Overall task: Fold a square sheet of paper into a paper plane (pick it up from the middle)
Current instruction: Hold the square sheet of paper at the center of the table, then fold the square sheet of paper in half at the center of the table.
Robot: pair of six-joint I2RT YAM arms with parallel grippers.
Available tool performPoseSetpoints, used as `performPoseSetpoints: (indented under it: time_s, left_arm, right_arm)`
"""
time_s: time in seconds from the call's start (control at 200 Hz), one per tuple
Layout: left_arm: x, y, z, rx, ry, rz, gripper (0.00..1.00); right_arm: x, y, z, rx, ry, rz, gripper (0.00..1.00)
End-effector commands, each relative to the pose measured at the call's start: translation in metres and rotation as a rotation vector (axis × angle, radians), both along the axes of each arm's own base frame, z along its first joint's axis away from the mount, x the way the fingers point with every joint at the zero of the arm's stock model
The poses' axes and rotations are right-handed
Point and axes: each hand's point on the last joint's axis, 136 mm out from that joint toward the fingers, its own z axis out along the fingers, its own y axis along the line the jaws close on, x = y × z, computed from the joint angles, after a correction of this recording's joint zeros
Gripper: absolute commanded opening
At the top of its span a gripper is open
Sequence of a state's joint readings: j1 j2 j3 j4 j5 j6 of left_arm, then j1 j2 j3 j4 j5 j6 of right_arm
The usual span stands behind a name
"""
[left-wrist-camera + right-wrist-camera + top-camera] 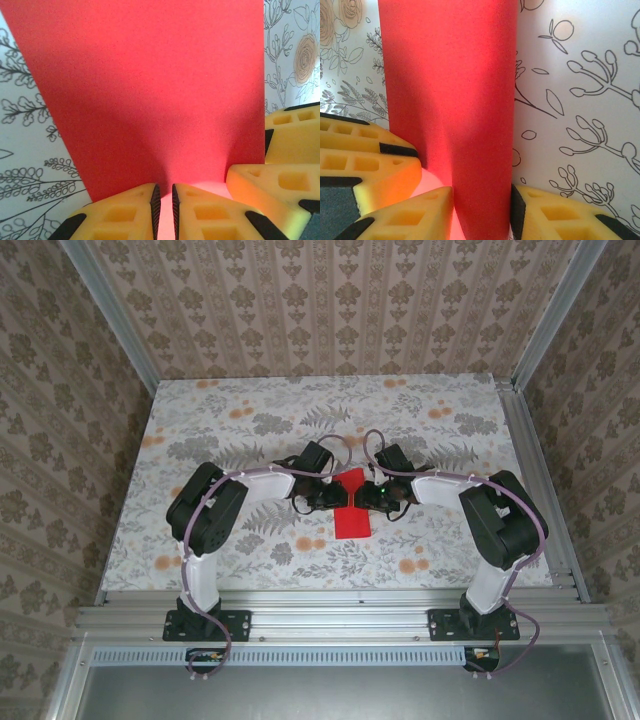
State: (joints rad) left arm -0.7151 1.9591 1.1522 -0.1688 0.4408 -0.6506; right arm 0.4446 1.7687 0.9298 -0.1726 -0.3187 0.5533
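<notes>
Left hand (337, 497) (9 o'clock) is clamping the creased bright-red paper sheet (352, 521); right hand (3 o'clock) is still part open around it.

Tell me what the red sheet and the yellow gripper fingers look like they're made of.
Red sheet: thin paper, matte with a fine grain; it bows softly and glows where pinched. Fingers: probably hard plastic, matte yellow, with square pockets formed in them; printed or cast, I can't tell.

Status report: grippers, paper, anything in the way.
Left gripper shut on paper. Right gripper still part open around it, jaws wider. Paper pinched at its middle. Grippers crowd each other.
</notes>
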Motion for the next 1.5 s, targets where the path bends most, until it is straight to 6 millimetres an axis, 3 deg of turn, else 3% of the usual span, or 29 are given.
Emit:
performPoseSetpoints:
  time_s: [0.0,0.205,0.395,0.485,0.63,0.8,1.065,1.495]
  left_arm:
    - [-0.018,0.022,-0.038,0.129,0.056,-0.012,0.19]
    - [-0.021,0.028,-0.046,0.154,0.067,-0.015,0.19]
    - [-0.023,0.029,-0.051,0.164,0.071,-0.022,0.19]
    - [-0.022,0.029,-0.051,0.164,0.067,-0.021,0.19]
    - [-0.022,0.028,-0.051,0.164,0.067,-0.024,0.19]
    - [-0.022,0.028,-0.052,0.163,0.066,-0.026,0.19]
    - [-0.022,0.028,-0.052,0.169,0.066,-0.030,0.19]
    - [-0.024,0.034,-0.060,0.198,0.077,-0.026,0.19]
  right_arm:
    - [-0.017,-0.015,-0.018,-0.087,0.072,-0.021,0.42]
    - [-0.013,-0.019,0.009,-0.074,0.020,-0.029,0.51]
    - [-0.016,-0.024,0.037,-0.017,-0.019,-0.033,0.53]
    - [-0.018,-0.021,0.048,0.051,-0.034,-0.041,0.49]
    - [-0.020,0.011,0.068,0.281,-0.033,-0.021,0.35]
    - [-0.016,0.018,0.059,0.314,-0.008,-0.027,0.25]
    - [0.000,0.025,0.041,0.285,0.027,-0.014,0.24]
    - [0.000,0.007,-0.001,0.125,0.091,0.006,0.24]
